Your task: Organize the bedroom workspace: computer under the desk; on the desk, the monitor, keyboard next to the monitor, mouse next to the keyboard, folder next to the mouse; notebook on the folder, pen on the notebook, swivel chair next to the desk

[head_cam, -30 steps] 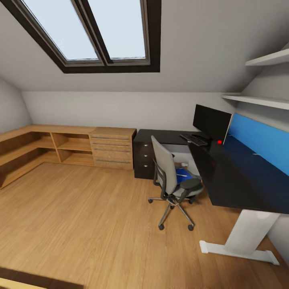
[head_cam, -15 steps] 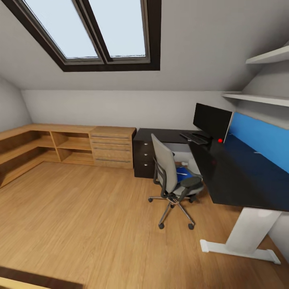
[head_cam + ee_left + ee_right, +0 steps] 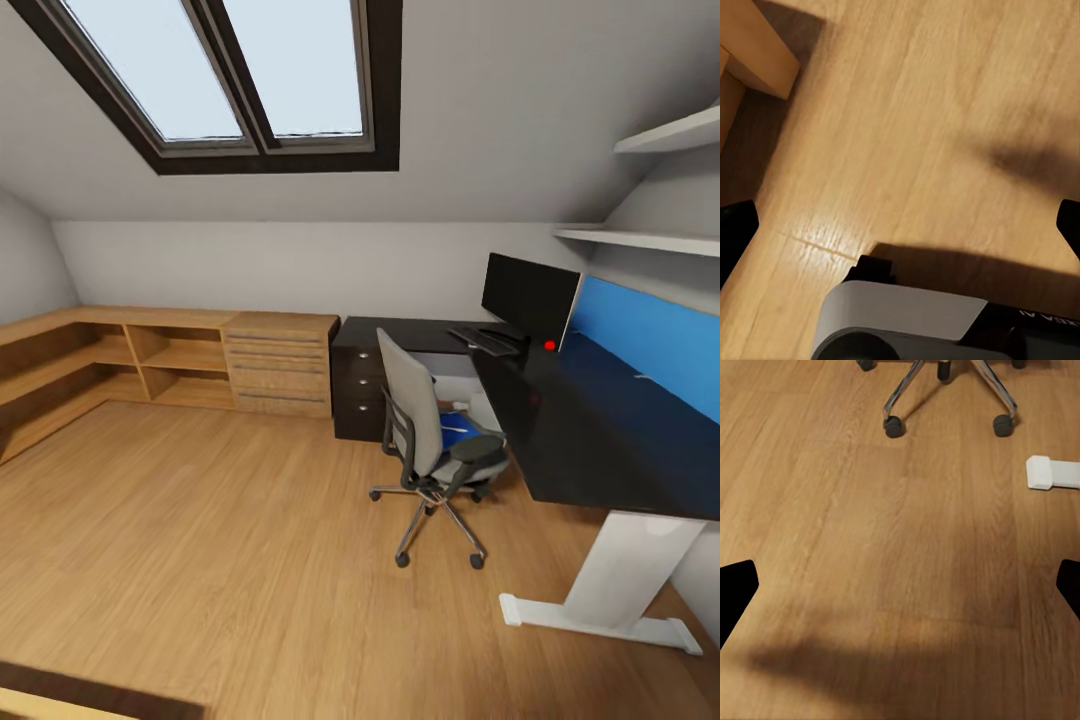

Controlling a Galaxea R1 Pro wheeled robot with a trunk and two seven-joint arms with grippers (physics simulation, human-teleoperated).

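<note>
Across the room, at the far right, your glossy black worktop [image 3: 590,430] carries the wide black monitor [image 3: 528,296] and, just in front of it, the slim keyboard [image 3: 483,342]. Your grey swivel chair [image 3: 432,450] stands near the worktop's left edge, with the bright-blue folder [image 3: 455,436] lying on its seat. Your left claw [image 3: 900,225] is spread wide over bare floor [image 3: 200,540], holding nothing. Your right claw [image 3: 900,589] is equally spread and empty, with the chair's castors beyond it.
</note>
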